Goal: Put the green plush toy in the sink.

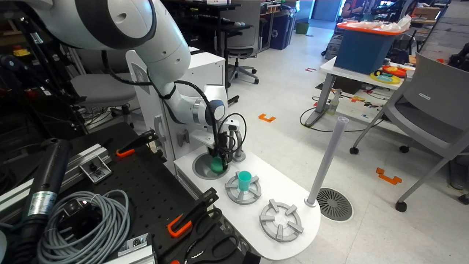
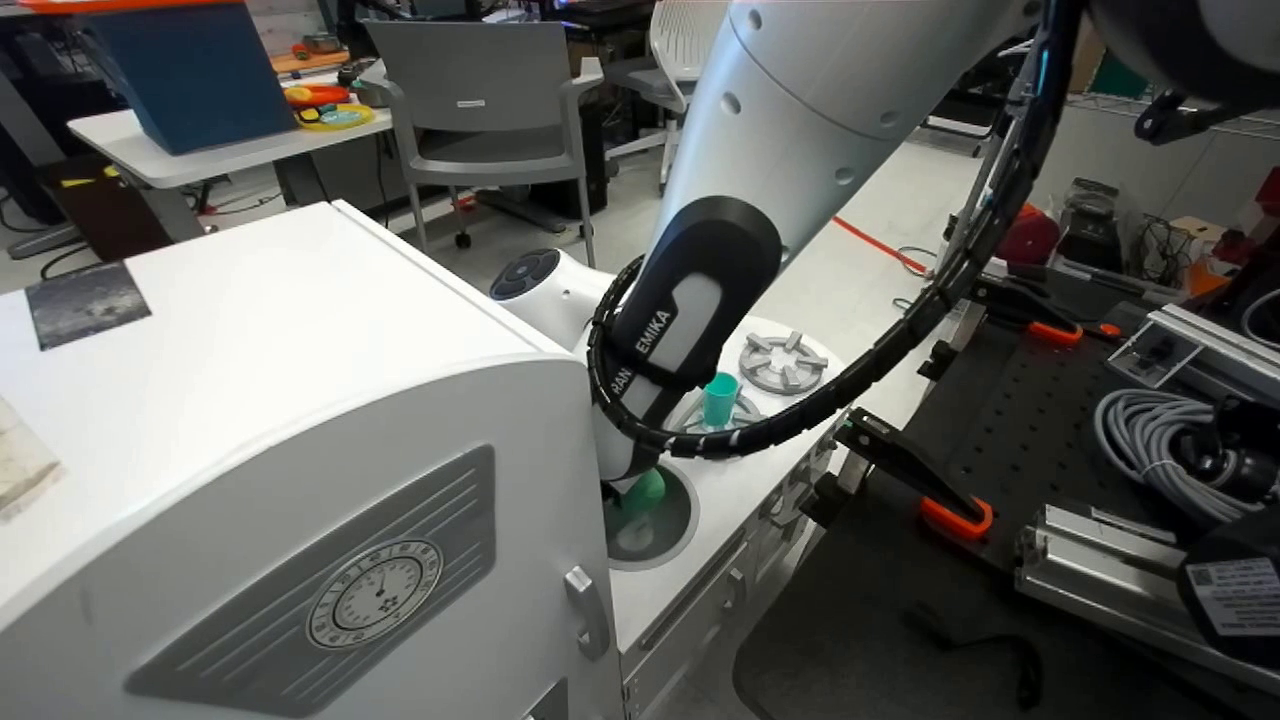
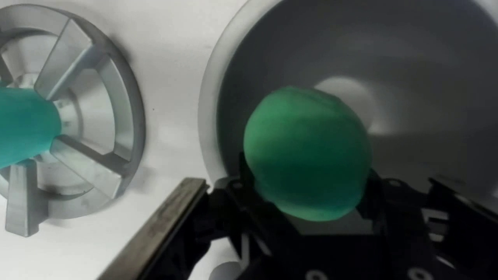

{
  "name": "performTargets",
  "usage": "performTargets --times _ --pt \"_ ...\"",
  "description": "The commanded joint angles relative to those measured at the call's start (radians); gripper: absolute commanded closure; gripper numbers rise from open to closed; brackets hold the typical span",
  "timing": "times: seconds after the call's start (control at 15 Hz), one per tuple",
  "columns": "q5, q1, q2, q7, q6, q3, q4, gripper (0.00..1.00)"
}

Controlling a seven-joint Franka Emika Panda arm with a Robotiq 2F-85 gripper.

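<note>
The green plush toy (image 3: 307, 147) is a rounded solid green lump between my gripper's fingers (image 3: 307, 177) in the wrist view. Both fingers touch its sides, so the gripper is shut on it. The sink (image 3: 249, 70) is a round grey basin directly beneath the toy. In both exterior views the toy (image 1: 216, 165) (image 2: 646, 490) is over or within the opening of the sink (image 1: 199, 169) (image 2: 680, 525); whether it touches the bottom is unclear. The gripper (image 1: 219, 159) points down there. The arm hides most of the gripper in an exterior view.
A teal cup (image 1: 244, 180) stands on a grey burner grate (image 1: 231, 186) beside the sink. Another grate (image 1: 263, 223) lies further along the white counter (image 1: 253, 216). The grey faucet (image 1: 239, 156) is close to the gripper. A tall white cabinet (image 2: 480, 400) borders the sink.
</note>
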Motion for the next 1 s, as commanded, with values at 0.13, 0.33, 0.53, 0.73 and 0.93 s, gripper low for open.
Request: performTargets --times 0.13,0.33,0.53,0.73,0.93 --pt "0.015 -0.014 0.000 0.017 -0.020 0.024 0.013 0.00" --pt "0.033 -0.025 -0.046 0.007 -0.023 0.047 -0.051 0.00" --pt "0.074 -0.051 -0.136 0.001 -0.116 0.083 -0.160 0.00" --pt "0.114 -0.081 -0.240 -0.009 -0.228 0.103 -0.281 0.00" --pt "0.124 -0.110 -0.373 -0.039 -0.280 0.104 -0.447 0.00"
